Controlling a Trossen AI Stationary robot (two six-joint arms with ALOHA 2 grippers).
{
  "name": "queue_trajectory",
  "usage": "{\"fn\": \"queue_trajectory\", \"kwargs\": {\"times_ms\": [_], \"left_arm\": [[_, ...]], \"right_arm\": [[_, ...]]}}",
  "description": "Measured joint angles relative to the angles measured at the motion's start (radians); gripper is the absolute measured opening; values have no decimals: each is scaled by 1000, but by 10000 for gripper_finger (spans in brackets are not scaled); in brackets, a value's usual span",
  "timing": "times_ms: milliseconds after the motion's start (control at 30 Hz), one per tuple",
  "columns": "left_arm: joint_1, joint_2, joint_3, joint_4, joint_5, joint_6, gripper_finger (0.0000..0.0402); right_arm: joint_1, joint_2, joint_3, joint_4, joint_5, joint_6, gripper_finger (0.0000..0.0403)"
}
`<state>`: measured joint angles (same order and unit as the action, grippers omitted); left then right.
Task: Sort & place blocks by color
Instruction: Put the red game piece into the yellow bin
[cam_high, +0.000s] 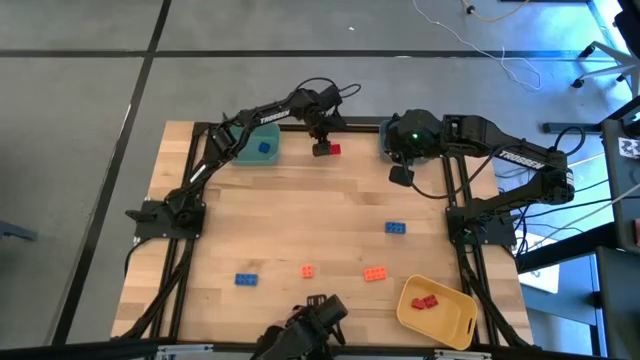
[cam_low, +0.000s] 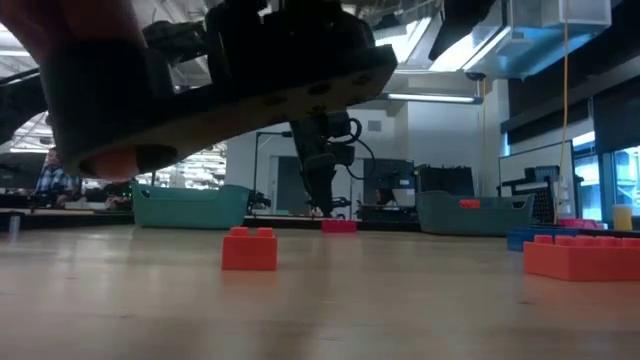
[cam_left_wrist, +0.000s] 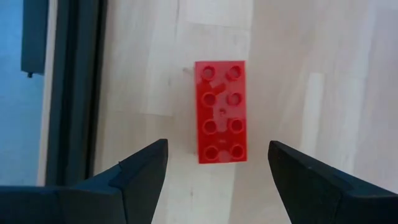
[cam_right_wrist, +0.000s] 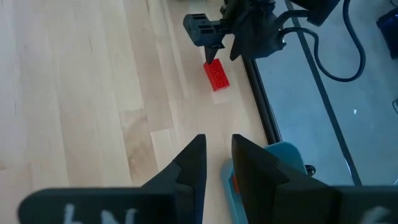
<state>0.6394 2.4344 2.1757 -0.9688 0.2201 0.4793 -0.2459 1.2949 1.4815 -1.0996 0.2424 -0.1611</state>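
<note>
A red oblong block (cam_left_wrist: 221, 112) lies flat on the wood near the table's far edge, studs up. My left gripper (cam_left_wrist: 217, 163) hangs over it, open, with its fingers on either side of the block's near end and apart from it. The high view shows this gripper (cam_high: 322, 143) beside the red block (cam_high: 333, 150), and the low view shows it (cam_low: 320, 205) just above the block (cam_low: 338, 226). My right gripper (cam_right_wrist: 217, 152) waits over bare wood near the grey-blue bin (cam_high: 386, 133), its fingers a narrow gap apart and holding nothing.
A teal bin (cam_high: 258, 143) with a blue block stands left of the left gripper. A yellow bin (cam_high: 437, 310) with red blocks sits at the near right corner. Two blue blocks (cam_high: 396, 228) (cam_high: 246, 279) and two orange blocks (cam_high: 307, 271) (cam_high: 374, 274) lie loose on the table.
</note>
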Motion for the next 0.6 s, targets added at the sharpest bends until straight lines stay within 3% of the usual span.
{"fn": "queue_trajectory", "kwargs": {"times_ms": [267, 600], "left_arm": [[2, 13, -1, -8, 4, -1, 270], [2, -4, -1, -51, 2, -25, 270]], "right_arm": [[0, 0, 0, 24, -1, 52, 78], [-94, 112, -87, 215, -34, -82, 78]]}}
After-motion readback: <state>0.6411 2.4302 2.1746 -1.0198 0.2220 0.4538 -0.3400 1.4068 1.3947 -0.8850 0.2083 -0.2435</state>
